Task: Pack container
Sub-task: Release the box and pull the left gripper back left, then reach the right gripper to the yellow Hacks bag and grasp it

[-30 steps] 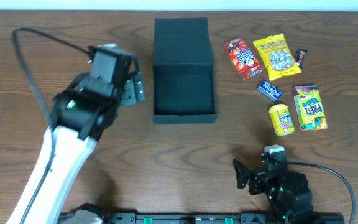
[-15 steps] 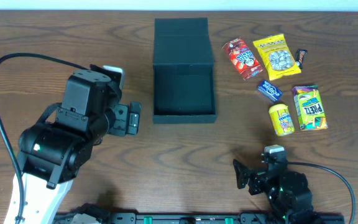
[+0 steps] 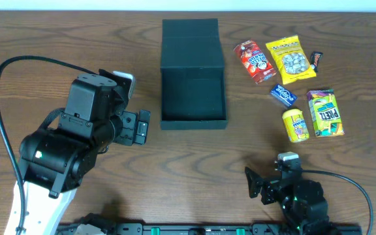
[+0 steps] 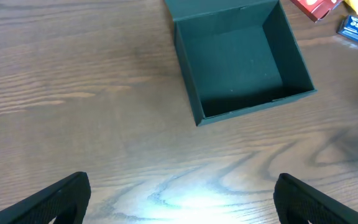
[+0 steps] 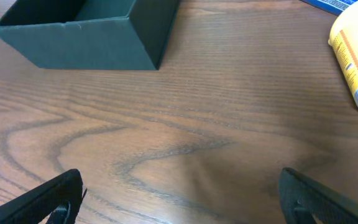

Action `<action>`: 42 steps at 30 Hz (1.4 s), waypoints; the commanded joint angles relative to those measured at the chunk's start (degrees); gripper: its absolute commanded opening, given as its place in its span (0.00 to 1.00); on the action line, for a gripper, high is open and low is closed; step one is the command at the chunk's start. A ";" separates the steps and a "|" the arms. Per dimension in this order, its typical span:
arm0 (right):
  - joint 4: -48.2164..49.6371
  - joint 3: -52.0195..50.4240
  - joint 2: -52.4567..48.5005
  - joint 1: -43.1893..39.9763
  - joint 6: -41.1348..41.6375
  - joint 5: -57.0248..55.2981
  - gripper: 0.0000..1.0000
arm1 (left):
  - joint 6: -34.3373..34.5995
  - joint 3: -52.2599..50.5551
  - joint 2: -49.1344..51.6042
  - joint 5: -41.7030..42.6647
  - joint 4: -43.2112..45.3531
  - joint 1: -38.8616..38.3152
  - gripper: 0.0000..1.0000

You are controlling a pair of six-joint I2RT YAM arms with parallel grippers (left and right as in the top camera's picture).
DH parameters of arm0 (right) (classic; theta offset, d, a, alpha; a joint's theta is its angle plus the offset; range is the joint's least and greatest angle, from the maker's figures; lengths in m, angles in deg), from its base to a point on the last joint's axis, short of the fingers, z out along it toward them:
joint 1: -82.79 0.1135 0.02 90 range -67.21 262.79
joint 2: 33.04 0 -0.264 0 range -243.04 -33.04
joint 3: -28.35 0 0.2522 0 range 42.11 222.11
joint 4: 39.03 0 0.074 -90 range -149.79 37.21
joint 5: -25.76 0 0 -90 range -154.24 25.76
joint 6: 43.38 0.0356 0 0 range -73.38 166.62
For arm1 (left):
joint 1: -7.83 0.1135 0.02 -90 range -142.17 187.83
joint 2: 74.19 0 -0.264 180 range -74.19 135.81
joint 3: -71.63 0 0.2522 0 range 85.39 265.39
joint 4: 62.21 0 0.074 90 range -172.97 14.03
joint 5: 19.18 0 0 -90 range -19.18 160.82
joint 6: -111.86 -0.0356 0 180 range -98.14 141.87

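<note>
1. L claw (image 3: 142,126): high over the table (image 3: 44,39), just beside the box's near-left corner. Wrist view shows its fingers (image 4: 55,202) spread wide w/ nothing betw. them.
2. Box (image 3: 193,98): dark green, mid-table toward the far side, lid flap open and folded back on the far side.
3. Snacks right of the box, not touching it. Far row: red pkt (image 3: 254,61), yellow bag (image 3: 291,59), small dark bar (image 3: 316,61). Nearer row: blue pkt (image 3: 282,95), yellow pack (image 3: 295,125), green-yellow bag (image 3: 324,113).
4. R claw (image 3: 252,185): by the front edge, well apart from box & snacks. Its fingers (image 5: 48,199) are wide apart, holding nothing.
</note>
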 commanded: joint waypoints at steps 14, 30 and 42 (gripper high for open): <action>8.72 -0.46 0.35 0.52 36.35 12.50 0.99 | -1.22 0.81 -0.35 0.79 -0.35 0.13 0.95; 23.10 -0.44 -1.01 -0.83 30.34 16.15 0.98 | -1.22 0.81 -0.35 0.79 -0.33 0.13 0.95; 29.31 11.93 -26.27 -14.80 14.34 17.07 0.93 | -1.22 0.79 -0.35 0.79 -0.35 0.13 0.95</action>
